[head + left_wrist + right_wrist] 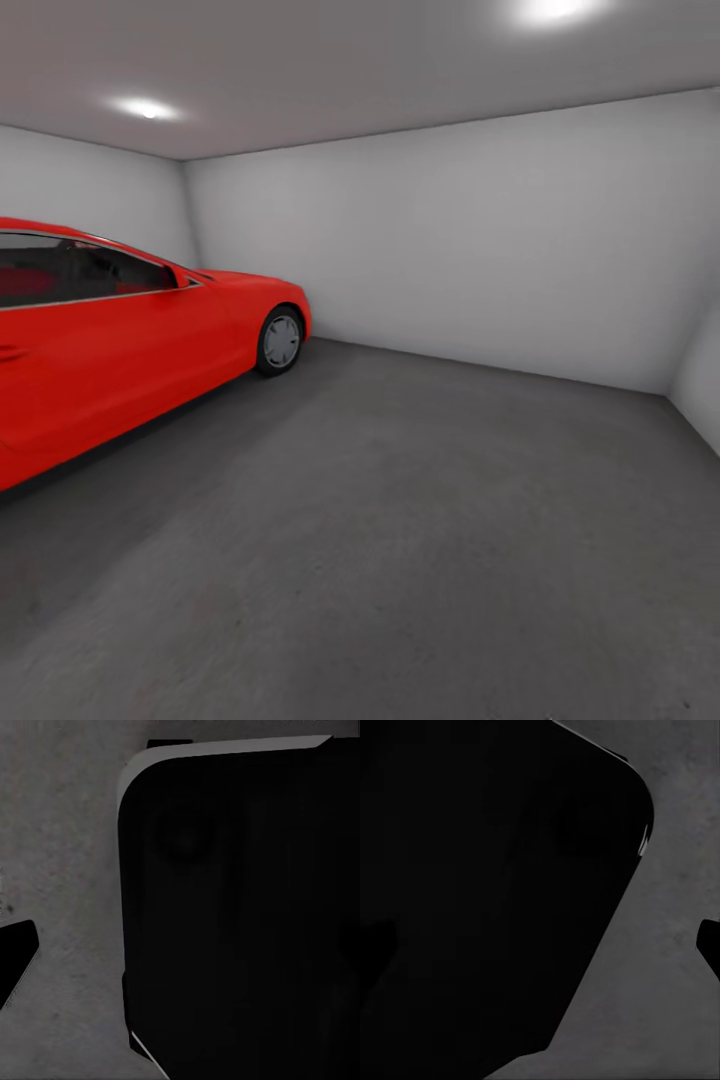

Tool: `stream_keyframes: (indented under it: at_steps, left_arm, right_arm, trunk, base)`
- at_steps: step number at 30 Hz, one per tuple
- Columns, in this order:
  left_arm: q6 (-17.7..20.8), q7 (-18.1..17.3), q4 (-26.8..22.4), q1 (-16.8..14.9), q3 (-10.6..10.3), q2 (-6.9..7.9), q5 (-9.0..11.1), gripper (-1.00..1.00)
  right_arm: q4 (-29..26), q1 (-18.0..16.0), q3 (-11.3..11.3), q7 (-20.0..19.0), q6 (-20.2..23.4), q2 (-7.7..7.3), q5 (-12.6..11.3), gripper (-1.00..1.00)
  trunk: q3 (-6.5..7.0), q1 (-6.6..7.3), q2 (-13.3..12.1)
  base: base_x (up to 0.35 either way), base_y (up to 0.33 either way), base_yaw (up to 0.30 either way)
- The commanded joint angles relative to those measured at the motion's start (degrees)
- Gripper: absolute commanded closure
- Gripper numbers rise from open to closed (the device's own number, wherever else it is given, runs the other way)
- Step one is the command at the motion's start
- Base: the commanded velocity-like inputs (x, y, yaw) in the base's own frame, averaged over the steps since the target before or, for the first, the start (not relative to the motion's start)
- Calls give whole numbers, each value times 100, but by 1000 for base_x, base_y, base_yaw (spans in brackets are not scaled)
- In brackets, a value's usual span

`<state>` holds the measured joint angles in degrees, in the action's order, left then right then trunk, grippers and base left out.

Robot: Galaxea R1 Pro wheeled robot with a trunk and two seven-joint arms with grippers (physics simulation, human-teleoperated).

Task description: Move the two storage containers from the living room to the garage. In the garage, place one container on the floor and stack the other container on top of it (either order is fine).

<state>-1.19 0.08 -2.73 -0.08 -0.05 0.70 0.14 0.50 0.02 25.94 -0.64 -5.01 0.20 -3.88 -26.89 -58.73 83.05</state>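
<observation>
I'm in the garage: grey floor [420, 520] ahead, red car [120, 340] to my left, white walls [450, 240] around. No container shows on the floor I can see, so no stack yet as far as I can judge. Both wrist cameras look down past a dark body, perhaps the base [240, 915], so I cannot tell whether either gripper is open or closed

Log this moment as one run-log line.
room: garage | floor: dark grey concrete floor | beside: glossy red coupe car, view's left | walls: plain white-grey walls | storage containers: none sighted | fingers: state unclear
</observation>
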Motion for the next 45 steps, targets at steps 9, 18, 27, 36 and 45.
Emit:
stream_keyframes:
  at_steps: [9, 18, 27, 36, 45]
  left_arm:
    - [-13, 1, 0, -1, -3, 1, 1, -100]
    - [-13, 1, 0, -1, 5, 1, 2, -100]
    - [-12, 1, 0, -1, 1, 1, 2, -100]
    - [-11, 1, 0, -1, -1, 1, 2, -100]
    - [-10, 1, 0, -1, -2, 1, 3, -100]
  right_arm:
    - [9, -2, 33, -7, -26, 6, -49, -100]
    - [8, -2, 33, -7, -26, -1, -55, -100]
    - [6, -2, 33, -7, -21, -1, -38, -100]
    - [3, -2, 47, -7, -25, -10, -47, -100]
    - [3, -2, 59, -7, -26, -38, -52, -100]
  trunk:
    - [-4, 0, 2]
    - [-4, 0, 2]
    - [-4, 0, 2]
    - [-4, 0, 2]
    - [-4, 0, 2]
  base:
    - [0, 0, -286]
    - [0, 0, -286]
    - [0, 0, -286]
    - [0, 0, -286]
    - [0, 0, -286]
